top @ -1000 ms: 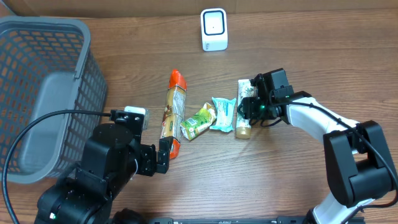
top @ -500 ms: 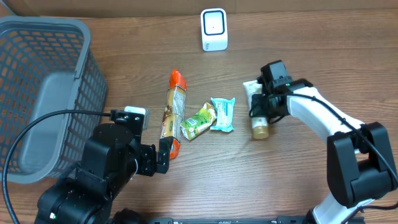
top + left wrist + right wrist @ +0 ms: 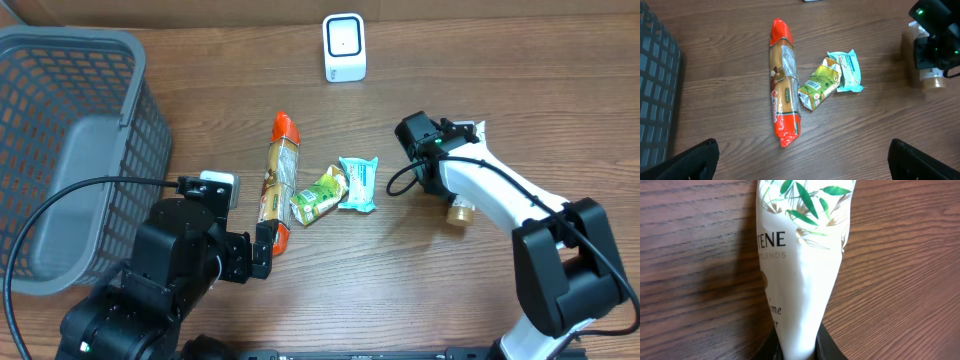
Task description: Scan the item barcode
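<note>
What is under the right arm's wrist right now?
A white squeeze tube, pinched in the right gripper. Overhead, only its gold cap and crimped end show; the arm covers its middle, and no barcode is visible.

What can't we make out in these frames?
- Barcode on the tube: right wrist view shows only front print, no barcode visible.
- Body of the tube, overhead: mostly hidden under the right arm.
- The scanner, left wrist view: cut off by top edge.

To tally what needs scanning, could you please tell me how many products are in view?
4: an orange pack, a green pouch and a teal packet lying mid-table, and a white tube in the right gripper. The basket may hide others.
</note>
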Controlling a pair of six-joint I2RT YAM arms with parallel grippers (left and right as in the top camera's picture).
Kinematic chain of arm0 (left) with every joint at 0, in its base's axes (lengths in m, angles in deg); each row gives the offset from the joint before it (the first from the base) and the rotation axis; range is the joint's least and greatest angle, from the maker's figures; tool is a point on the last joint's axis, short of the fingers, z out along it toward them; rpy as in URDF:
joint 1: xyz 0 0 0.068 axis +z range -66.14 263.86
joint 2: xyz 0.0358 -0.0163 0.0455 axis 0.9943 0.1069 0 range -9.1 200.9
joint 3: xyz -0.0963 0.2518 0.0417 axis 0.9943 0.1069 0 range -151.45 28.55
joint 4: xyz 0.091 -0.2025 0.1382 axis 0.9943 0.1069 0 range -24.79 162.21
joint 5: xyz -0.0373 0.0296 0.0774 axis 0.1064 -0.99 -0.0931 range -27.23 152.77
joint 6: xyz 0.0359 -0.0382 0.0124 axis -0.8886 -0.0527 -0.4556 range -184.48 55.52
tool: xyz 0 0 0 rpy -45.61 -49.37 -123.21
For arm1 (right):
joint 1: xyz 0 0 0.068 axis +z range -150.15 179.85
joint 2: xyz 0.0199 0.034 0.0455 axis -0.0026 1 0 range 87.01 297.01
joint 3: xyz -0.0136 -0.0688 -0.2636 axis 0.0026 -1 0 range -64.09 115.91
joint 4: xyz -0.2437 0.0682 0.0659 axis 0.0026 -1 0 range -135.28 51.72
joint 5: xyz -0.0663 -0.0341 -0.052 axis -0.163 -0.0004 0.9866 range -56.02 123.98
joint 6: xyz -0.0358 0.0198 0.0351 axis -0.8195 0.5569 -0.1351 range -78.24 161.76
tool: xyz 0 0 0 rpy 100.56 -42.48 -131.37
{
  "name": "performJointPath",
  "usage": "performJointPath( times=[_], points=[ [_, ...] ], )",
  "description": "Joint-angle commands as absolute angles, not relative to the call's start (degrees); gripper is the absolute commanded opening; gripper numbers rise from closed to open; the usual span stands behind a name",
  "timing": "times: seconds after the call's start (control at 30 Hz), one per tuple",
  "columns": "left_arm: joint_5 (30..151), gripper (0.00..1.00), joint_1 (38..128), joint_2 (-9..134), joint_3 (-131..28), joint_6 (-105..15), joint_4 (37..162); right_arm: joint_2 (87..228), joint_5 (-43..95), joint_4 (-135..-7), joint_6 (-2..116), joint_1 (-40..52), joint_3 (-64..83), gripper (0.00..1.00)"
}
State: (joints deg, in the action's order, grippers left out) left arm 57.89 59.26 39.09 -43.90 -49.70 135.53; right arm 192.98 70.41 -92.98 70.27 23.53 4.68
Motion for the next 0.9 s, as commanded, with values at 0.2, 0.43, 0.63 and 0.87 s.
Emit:
performJointPath(
  times=[0.2,0.43,0.63,0.87],
  points=[
    [58.3,1.0,59.5,39.3,-43.9,-50.4,135.7,199.1,65.0,-90.9,67.0,24.6,4.4,0.2],
    [58.3,1.0,59.5,39.3,-43.9,-50.4,135.7,199.0,60.1,-94.0,67.0,27.8,7.3,0.42],
    [58.3,0.99,59.5,39.3,-43.9,-50.4,135.7,199.0,57.4,-96.8,67.0,32.1,11.9,0.77],
    [58.3,0.99,59.5,39.3,-43.9,-50.4,135.7,196.4,44.3,-97.6,66.8,32.1,17.0,0.8]
  ],
)
